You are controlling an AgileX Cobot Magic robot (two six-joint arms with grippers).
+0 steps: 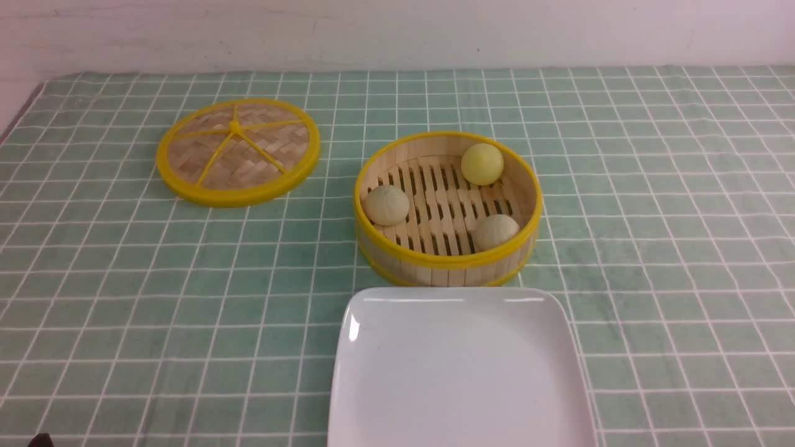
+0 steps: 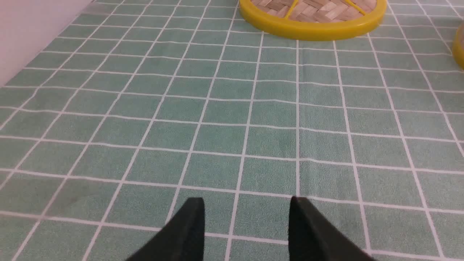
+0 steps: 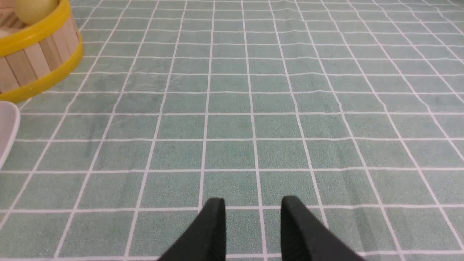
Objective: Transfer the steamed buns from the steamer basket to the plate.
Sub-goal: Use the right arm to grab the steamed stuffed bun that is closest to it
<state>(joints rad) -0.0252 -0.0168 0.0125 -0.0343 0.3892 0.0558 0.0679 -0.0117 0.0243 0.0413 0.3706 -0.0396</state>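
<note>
The steamer basket (image 1: 525, 186) stands mid-table with three steamed buns inside: a yellow one (image 1: 482, 164) at the back, a pale one (image 1: 386, 205) at the left and another pale one (image 1: 495, 231) at the front right. The white plate (image 1: 459, 366) lies bare just in front of the basket. Only a dark tip of my left gripper shows in the front view, at the bottom left corner. My left gripper (image 2: 246, 203) hovers open over bare cloth, well short of the lid. My right gripper (image 3: 253, 203) is open too, nothing between its fingers, with the basket (image 3: 36, 54), yellow bun (image 3: 34, 10) and plate edge (image 3: 8, 127) off to one side.
The flat woven lid (image 1: 238, 151) with yellow spokes lies to the basket's left, and its rim (image 2: 311, 30) shows far ahead of the left gripper. A green checked cloth (image 1: 671, 217) covers the table. A white wall (image 1: 397, 31) runs along the back edge.
</note>
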